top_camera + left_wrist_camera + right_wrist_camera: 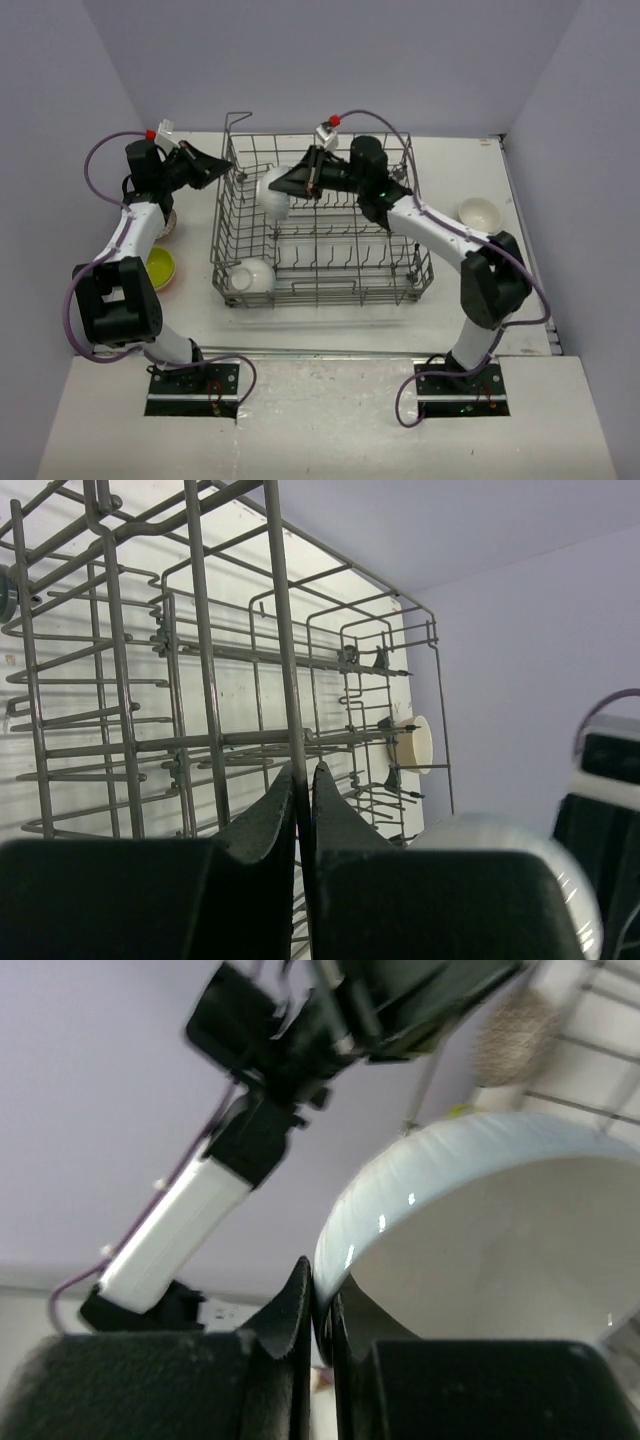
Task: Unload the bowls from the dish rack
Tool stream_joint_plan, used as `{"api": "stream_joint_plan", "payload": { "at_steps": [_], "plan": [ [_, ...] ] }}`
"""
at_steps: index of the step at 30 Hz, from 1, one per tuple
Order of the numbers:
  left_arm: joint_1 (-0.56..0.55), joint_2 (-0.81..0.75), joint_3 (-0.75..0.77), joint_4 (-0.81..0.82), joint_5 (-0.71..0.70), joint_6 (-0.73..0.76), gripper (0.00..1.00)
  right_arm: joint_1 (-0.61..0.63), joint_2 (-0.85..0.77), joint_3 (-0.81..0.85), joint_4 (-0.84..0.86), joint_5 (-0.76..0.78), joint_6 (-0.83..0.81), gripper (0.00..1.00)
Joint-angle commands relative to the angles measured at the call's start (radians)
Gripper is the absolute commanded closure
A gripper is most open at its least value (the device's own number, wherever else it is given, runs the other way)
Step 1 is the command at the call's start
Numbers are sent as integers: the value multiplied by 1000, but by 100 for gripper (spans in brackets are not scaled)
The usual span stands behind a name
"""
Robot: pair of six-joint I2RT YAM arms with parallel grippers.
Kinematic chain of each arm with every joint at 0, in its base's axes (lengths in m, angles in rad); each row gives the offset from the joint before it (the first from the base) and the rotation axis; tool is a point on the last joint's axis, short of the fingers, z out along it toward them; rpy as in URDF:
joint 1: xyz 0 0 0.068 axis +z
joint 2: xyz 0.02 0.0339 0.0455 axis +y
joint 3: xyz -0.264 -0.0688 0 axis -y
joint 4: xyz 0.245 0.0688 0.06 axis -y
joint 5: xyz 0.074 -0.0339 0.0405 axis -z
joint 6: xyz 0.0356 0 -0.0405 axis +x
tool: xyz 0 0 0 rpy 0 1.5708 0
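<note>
One white bowl [272, 192] rim-pinched in right tool [321, 1288]; lift clear of dish rack [330, 297] tines w/o tilt. Left tool [303, 777] narrow, nipping rack wire.

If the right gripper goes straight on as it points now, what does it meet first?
Holding the white bowl, the right gripper points left across the dish rack. Likely first: the rack's left wall, where the left gripper sits; height is unclear, so perhaps that gripper itself.

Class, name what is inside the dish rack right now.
One white bowl sits in the dish rack's near-left corner. The right gripper pinches a second white bowl by its rim above the far-left tines. The floor under that bowl and arm is covered.
</note>
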Motion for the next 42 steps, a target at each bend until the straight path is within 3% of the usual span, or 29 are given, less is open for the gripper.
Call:
{"api": "stream_joint_plan", "payload": {
  "at_steps": [1, 4, 5, 7, 8, 12, 16, 20, 25, 36, 42],
  "plan": [
    [7, 59, -45, -127, 2, 155, 100, -104, -122, 231, -715, 194, -453, 100],
    [7, 62, -46, -132, 0, 161, 100, -165, -116, 477, -1050, 449, -637, 100],
    [7, 62, -49, -136, -2, 166, 100, -176, -116, 528, -1128, 657, -725, 100],
    [7, 62, -58, -132, -3, 166, 100, -220, -129, 603, -1288, 848, -781, 100],
    [7, 68, -66, -124, -3, 164, 100, -242, -145, 600, -1326, 1005, -807, 100],
    [7, 81, -58, -121, 9, 172, 100, -362, -214, 509, -1391, 1249, -841, 100],
    [6, 94, -38, -130, 15, 177, 100, -455, -270, 374, -1404, 1364, -824, 100],
    [-2, 100, -41, -130, 15, 180, 100, -498, -298, 220, -1391, 1412, -771, 100],
    [-2, 104, -48, -130, 21, 186, 100, -605, -257, 96, -1279, 1271, -827, 100],
    [-5, 102, -72, -130, 15, 201, 100, -649, 69, 373, -1313, 1156, -919, 100],
    [-5, 117, -58, -115, 18, 192, 100, -676, 151, 435, -1330, 1139, -919, 100]
  ]
}}
